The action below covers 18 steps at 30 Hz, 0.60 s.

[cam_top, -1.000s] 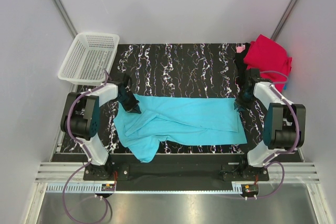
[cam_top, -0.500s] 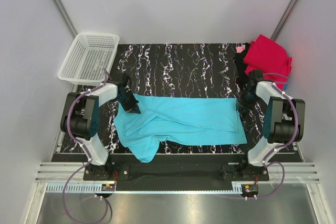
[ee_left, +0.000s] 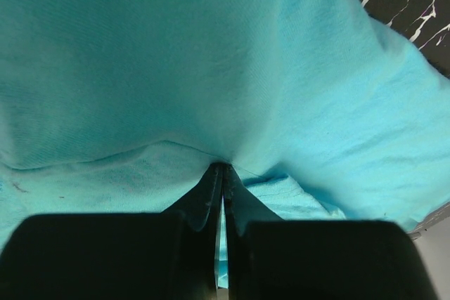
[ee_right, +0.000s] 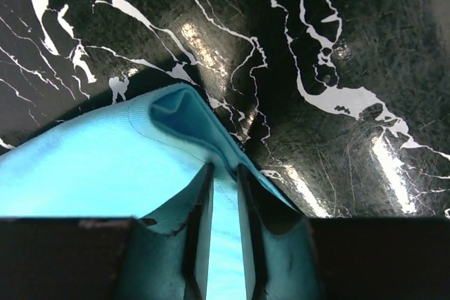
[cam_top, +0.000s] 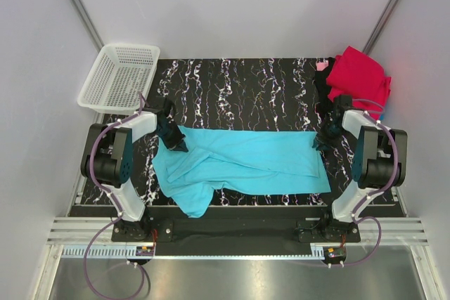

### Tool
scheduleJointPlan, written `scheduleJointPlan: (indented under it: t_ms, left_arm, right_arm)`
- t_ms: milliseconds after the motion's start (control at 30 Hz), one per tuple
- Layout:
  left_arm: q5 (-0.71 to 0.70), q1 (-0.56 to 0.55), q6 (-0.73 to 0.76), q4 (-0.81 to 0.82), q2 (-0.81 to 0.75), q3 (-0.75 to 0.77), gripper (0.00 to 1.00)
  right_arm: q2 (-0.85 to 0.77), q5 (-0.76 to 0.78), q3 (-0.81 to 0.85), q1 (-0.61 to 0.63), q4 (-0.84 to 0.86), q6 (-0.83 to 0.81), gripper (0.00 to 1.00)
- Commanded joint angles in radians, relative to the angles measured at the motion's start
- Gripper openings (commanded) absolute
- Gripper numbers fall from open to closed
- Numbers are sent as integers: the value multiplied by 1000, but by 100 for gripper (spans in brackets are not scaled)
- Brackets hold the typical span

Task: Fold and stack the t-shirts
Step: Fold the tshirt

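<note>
Turquoise t-shirt (cam_top: 246, 163) seen in wrist views, red t-shirt (cam_top: 360, 75) only overhead

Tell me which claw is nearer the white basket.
Left. The left claw pinches the turquoise shirt near the basket; the right claw is closing on its far corner across the table.

We are seeing a white plastic mesh basket (cam_top: 118, 75) sitting at the far left corner of the black, white-veined marble-patterned tabletop (cam_top: 239, 89), with pale grey walls (cam_top: 232, 5) enclosing both.
</note>
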Motion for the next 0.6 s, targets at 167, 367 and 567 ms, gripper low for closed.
scheduleJointPlan:
  t_ms: [167, 367, 567]
  left_arm:
    - [1, 11, 21, 16, -1, 12, 3]
    - [-17, 15, 7, 17, 19, 26, 0]
    - [-5, 15, -8, 19, 59, 59, 0]
  right_arm:
    - [7, -17, 10, -3, 22, -10, 0]
    - [-44, 65, 37, -3, -22, -7, 0]
    - [-77, 96, 129, -3, -85, -16, 0]
